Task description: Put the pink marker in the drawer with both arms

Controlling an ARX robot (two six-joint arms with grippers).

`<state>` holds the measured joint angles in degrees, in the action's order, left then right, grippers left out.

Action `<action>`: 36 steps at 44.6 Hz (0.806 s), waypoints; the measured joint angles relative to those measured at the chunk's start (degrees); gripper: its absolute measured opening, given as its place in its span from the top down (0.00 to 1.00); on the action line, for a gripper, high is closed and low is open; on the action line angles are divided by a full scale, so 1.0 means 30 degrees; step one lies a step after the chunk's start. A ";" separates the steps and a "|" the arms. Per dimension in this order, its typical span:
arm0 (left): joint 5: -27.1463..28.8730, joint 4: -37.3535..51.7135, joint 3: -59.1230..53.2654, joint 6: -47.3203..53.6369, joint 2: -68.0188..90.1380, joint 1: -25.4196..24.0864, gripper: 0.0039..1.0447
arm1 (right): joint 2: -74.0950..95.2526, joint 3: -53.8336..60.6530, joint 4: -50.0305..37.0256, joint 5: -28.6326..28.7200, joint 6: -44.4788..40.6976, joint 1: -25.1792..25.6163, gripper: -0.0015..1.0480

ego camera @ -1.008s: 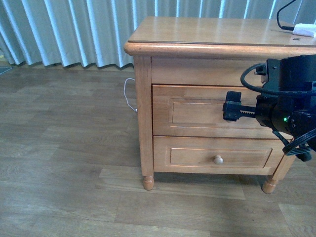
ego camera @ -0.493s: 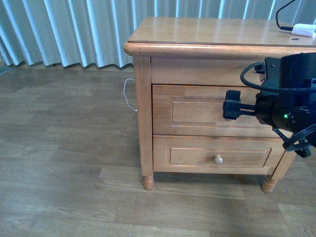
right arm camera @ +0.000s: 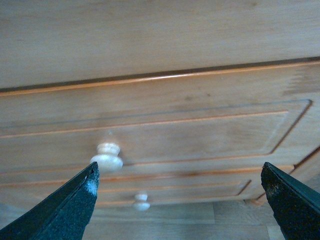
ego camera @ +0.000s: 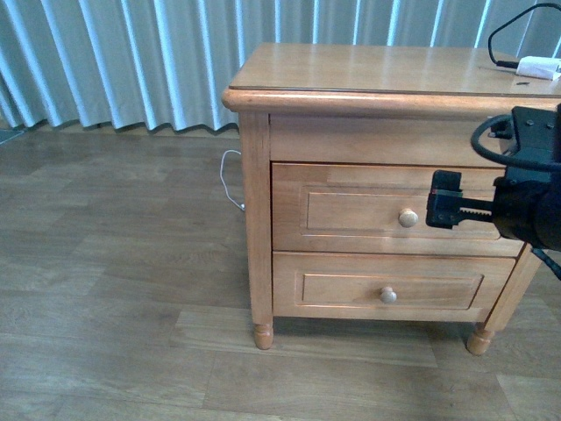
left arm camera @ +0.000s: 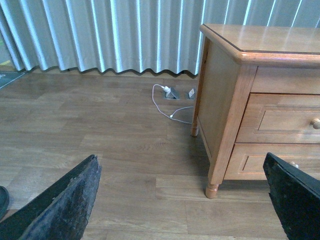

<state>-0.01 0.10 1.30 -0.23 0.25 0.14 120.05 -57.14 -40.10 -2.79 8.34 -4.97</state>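
A wooden nightstand [ego camera: 368,79] stands on the plank floor [ego camera: 105,289] before pale blue curtains [ego camera: 123,61], with two drawers shut in its front. The upper drawer [ego camera: 351,210] carries a round knob [ego camera: 408,217], and the lower drawer [ego camera: 351,285] has its own knob [ego camera: 388,295] at about 6 o'clock from the first. The right gripper [ego camera: 445,210] shows in the front view as a black block at about 3 o'clock of the upper knob, near it but apart from it. In the right wrist view its fingers [right arm camera: 65,210] sit at the two far edges of the picture with the drawer front filling the wide gap between them, so the jaws stand spread wide and hold nothing. The left gripper [left arm camera: 175,205] does not appear in the front view; its wrist view shows its fingers [left arm camera: 60,205] likewise far apart, holding nothing, looking over bare floor toward the nightstand's side. A white cable [left arm camera: 167,105] trails on the floor by the nightstand's rear leg. On the top, at the far right corner, lies a white plug [ego camera: 537,67] on a black cable [ego camera: 504,31]. The pink marker cannot be seen in any view.
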 joint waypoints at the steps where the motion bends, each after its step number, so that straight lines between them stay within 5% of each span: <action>1: 0.0000 0.0000 0.0000 0.0000 0.0000 0.0000 0.06 | -0.0503 0.0503 0.0044 0.0131 0.0007 0.0007 0.09; 15: 0.0000 0.0007 0.0000 0.0000 0.0000 0.0000 0.06 | -1.4382 1.0032 0.5027 0.2586 -0.0284 0.1741 0.09; 21: 0.0000 0.0000 0.0000 0.0000 0.0000 0.0000 0.06 | -1.8644 1.0739 0.8269 0.2965 -0.0350 0.2455 0.09; 30: 0.0000 0.0000 0.0000 0.0000 0.0000 0.0000 0.06 | -1.9846 1.0754 0.8677 0.2965 -0.0357 0.2557 0.09; 36: 0.0000 -0.0007 0.0000 -0.0007 0.0000 0.0000 0.06 | -1.9671 1.4134 -0.0335 0.0998 -0.2047 0.1763 0.31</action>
<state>-0.01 0.08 1.30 -0.25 0.25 0.14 61.04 -14.74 -41.10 0.21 2.20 0.32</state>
